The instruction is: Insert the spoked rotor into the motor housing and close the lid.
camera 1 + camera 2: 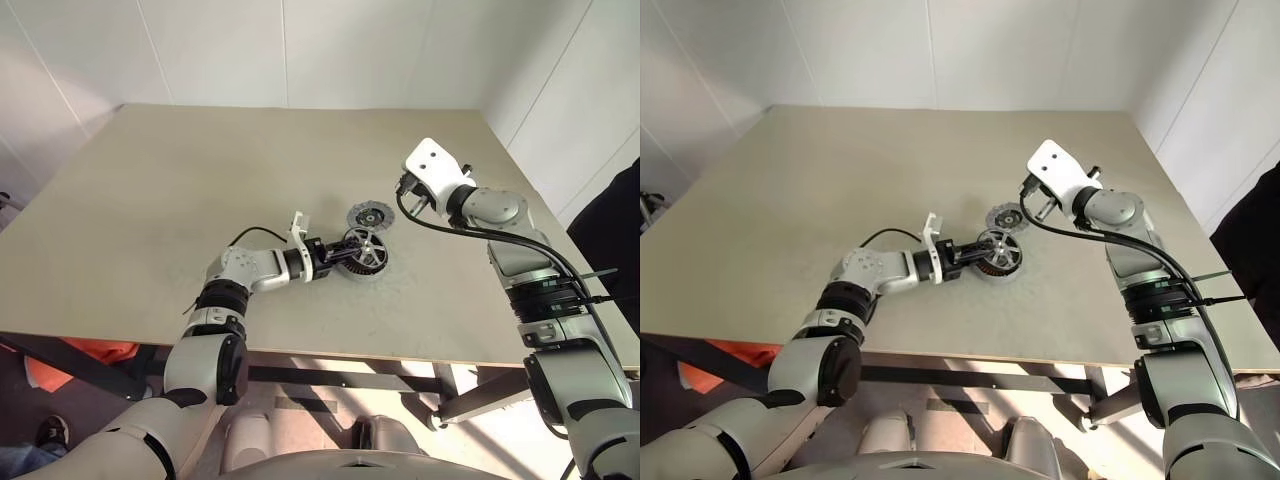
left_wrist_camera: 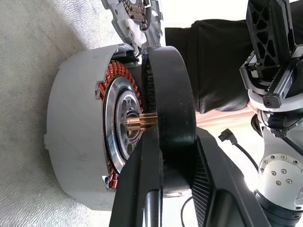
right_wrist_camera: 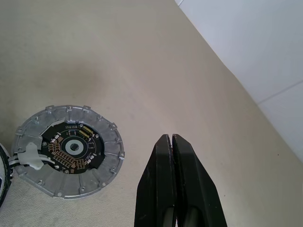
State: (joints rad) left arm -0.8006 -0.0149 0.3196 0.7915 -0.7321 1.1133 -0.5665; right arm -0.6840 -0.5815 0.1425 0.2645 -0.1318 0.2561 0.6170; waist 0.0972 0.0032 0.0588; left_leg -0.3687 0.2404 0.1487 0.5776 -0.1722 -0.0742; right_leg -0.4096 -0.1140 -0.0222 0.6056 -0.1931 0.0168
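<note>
Two claws over the desk (image 1: 150, 180). Left claw (image 1: 348, 247) pinches the spoked rotor (image 2: 171, 109) by its black rim, one finger on each side. Rotor is held roughly flat, right against the open face of the motor housing (image 2: 78, 142), brass hub shaft pointing into the housing's dark centre. Copper windings show around the bore. Cannot tell whether the shaft is in the bore. Housing sits on the desk near mid-front, with the rotor above it in the head views (image 1: 362, 252).

Lid (image 3: 68, 149) lies flat on the desk just beyond the housing, inner side up, dark board with copper contacts showing. Nothing touches it.

Right claw (image 3: 172, 142) hangs in the air to the right of the lid, fingers pressed together, pinching nothing.
</note>
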